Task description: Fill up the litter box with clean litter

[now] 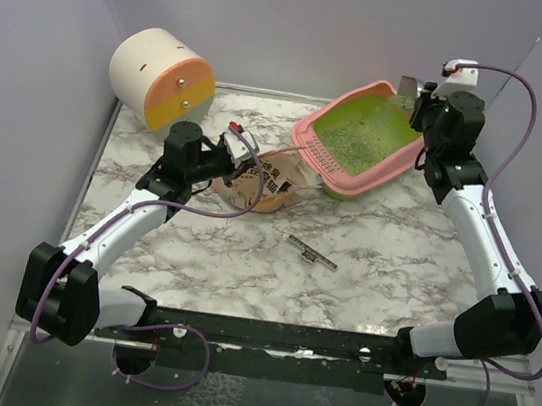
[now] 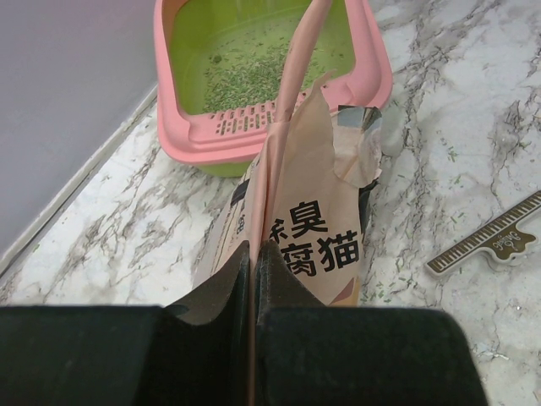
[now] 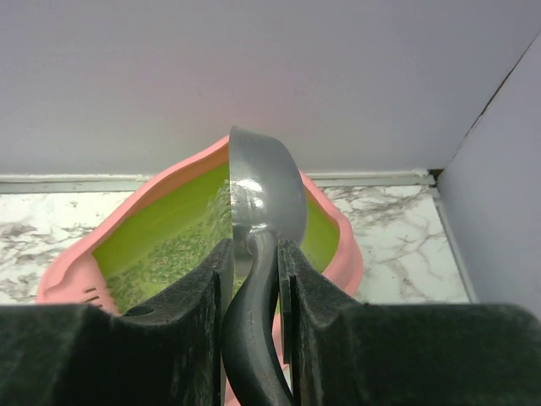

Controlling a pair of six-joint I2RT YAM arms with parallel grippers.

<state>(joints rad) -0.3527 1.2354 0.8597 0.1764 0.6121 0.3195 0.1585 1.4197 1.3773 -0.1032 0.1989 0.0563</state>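
The pink litter box (image 1: pixel 313 136) with lime-green inside stands at the back right, tilted, with greyish-green litter (image 1: pixel 366 141) spread in it. It also shows in the left wrist view (image 2: pixel 372 51) and the right wrist view (image 3: pixel 68 275). My left gripper (image 1: pixel 241 153) is shut on the edge of the peach-pink litter bag (image 2: pixel 314 228) (image 1: pixel 268 188), which lies on the table just left of the box. My right gripper (image 1: pixel 427 112) is shut on the handle of a grey scoop (image 3: pixel 266 190), held over the box's far right end.
A cream-and-orange cylinder (image 1: pixel 162 79) stands at the back left. A thin dark strip (image 1: pixel 312 253) lies on the marble table, also in the left wrist view (image 2: pixel 486 239). A few stray granules (image 2: pixel 452 154) lie on the table. Walls close in the back and sides.
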